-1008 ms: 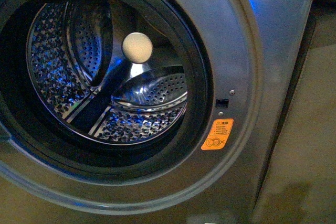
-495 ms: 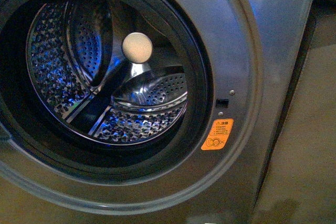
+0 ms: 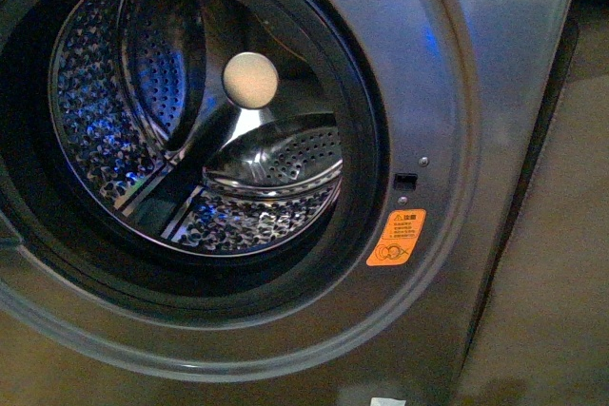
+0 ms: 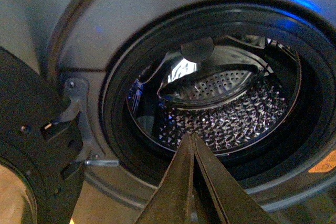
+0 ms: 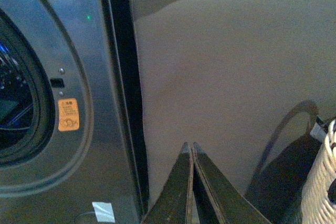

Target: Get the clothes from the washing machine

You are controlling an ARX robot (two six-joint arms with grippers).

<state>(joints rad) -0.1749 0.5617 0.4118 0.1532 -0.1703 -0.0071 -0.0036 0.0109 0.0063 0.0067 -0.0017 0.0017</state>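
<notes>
The washing machine [image 3: 447,92] fills my front view, its porthole [image 3: 362,140] open onto the perforated steel drum [image 3: 105,121], a pale round hub [image 3: 250,80] at about 2 o'clock of the porthole opening. An orange warning sticker [image 3: 396,238] sits at 4 o'clock beside the rim. I cannot see the clothes in any view. My left gripper [image 4: 191,140] points at the drum, tips pressed together on nothing. My right gripper [image 5: 189,148] is likewise together, aimed at the wall beside the machine, a woven basket [image 5: 323,182] at 4 o'clock.
</notes>
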